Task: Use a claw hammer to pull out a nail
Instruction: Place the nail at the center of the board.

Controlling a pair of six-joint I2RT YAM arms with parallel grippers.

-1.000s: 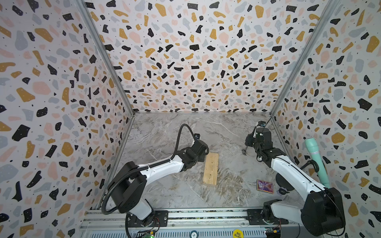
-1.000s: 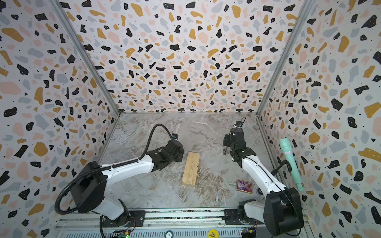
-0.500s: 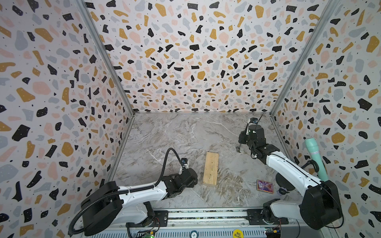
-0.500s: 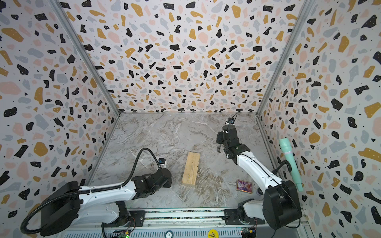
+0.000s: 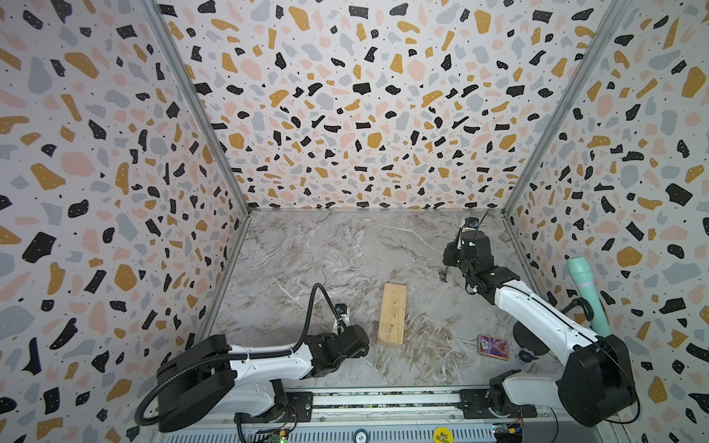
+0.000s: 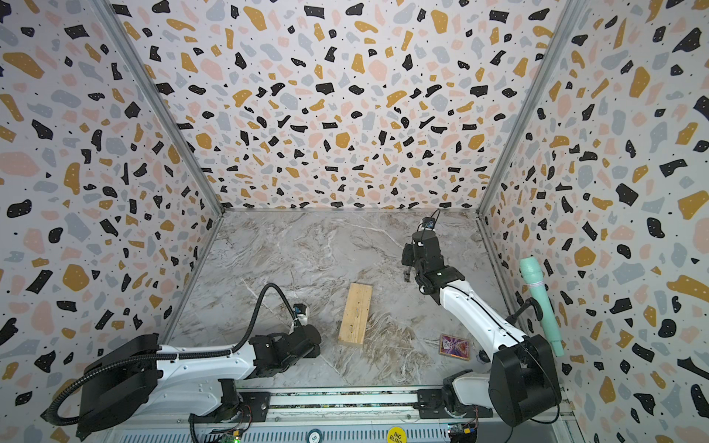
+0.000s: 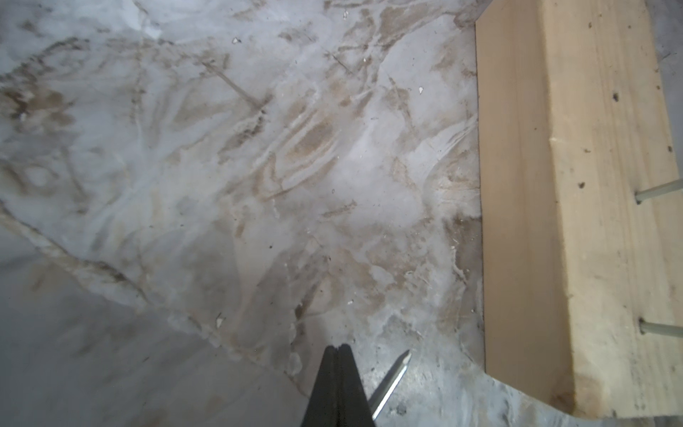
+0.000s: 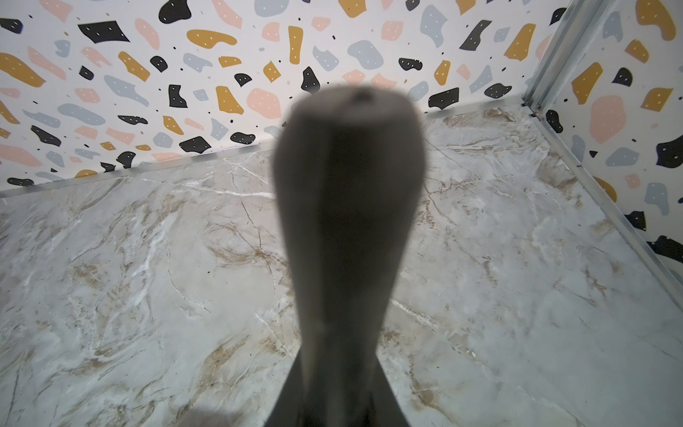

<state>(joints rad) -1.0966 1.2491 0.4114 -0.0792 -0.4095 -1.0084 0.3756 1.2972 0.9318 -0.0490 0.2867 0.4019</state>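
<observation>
The claw hammer's blurred black handle [image 8: 349, 222] fills the right wrist view, and my right gripper [image 8: 338, 364] is shut on it. In both top views this gripper [image 5: 455, 256] [image 6: 410, 257] hovers at the back right with the silvery hammer head [image 5: 444, 274] [image 6: 407, 274] hanging below it. A wooden board [image 5: 392, 313] [image 6: 356, 314] [image 7: 576, 222] lies mid-floor with two nails [image 7: 658, 190] [image 7: 661, 329] sticking out. My left gripper [image 7: 336, 348] [image 5: 362, 340] [image 6: 316, 342] is shut, low at the front, left of the board. A loose nail [image 7: 391, 380] shows beside its fingers, not between them.
A mint-green cylinder [image 5: 587, 295] [image 6: 541, 303] leans on the right wall. A small purple card [image 5: 493, 346] [image 6: 454, 347] lies at the front right by the right arm's base. Speckled walls close in the marble floor [image 5: 345, 253] on three sides.
My left arm has pulled back from the board's left edge to the front of the floor. The right arm has carried the hammer a little farther back.
</observation>
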